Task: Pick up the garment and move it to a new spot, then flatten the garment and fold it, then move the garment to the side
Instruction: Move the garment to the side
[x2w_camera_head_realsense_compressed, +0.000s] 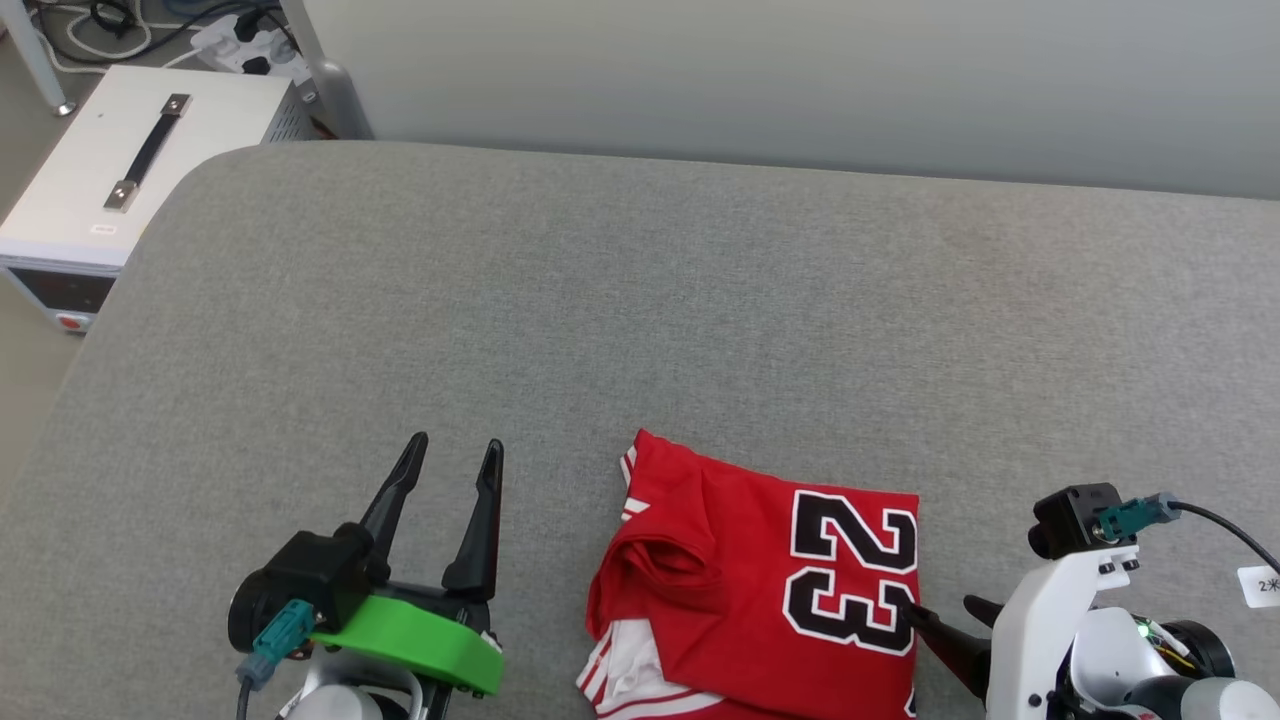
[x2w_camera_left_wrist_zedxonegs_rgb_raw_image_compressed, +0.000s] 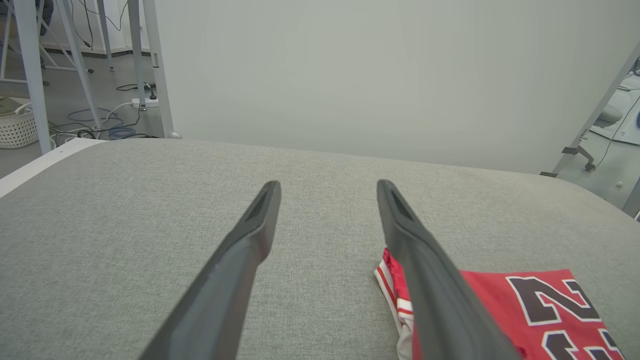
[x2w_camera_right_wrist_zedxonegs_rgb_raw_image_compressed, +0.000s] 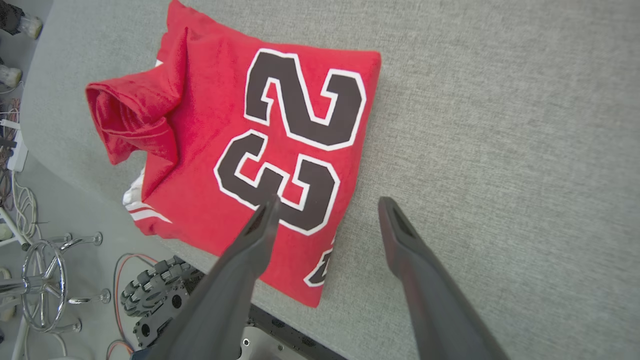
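Our left gripper (x2w_camera_head_realsense_compressed: 456, 445) hovers empty, its fingers spread, over the grey padded tabletop (x2w_camera_head_realsense_compressed: 640, 300) just left of the red jersey (x2w_camera_head_realsense_compressed: 740, 590). Our right gripper (x2w_camera_right_wrist_zedxonegs_rgb_raw_image_compressed: 328, 201) is likewise parted at the red jersey's right edge, with one fingertip over the black "3" and the other over bare tabletop. The red jersey lies loosely doubled up near the tabletop's front edge, number 23 facing up, with a white sleeve (x2w_camera_head_realsense_compressed: 630, 665) peeking out beneath.

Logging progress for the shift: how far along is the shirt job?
Folding looks still to come: the garment lies loosely doubled up, number 23 up, on the grey surface. In hand: nothing; the left gripper open beside it, the right gripper open, one finger over its edge. Left: probably flattening it, folding it and moving it aside.
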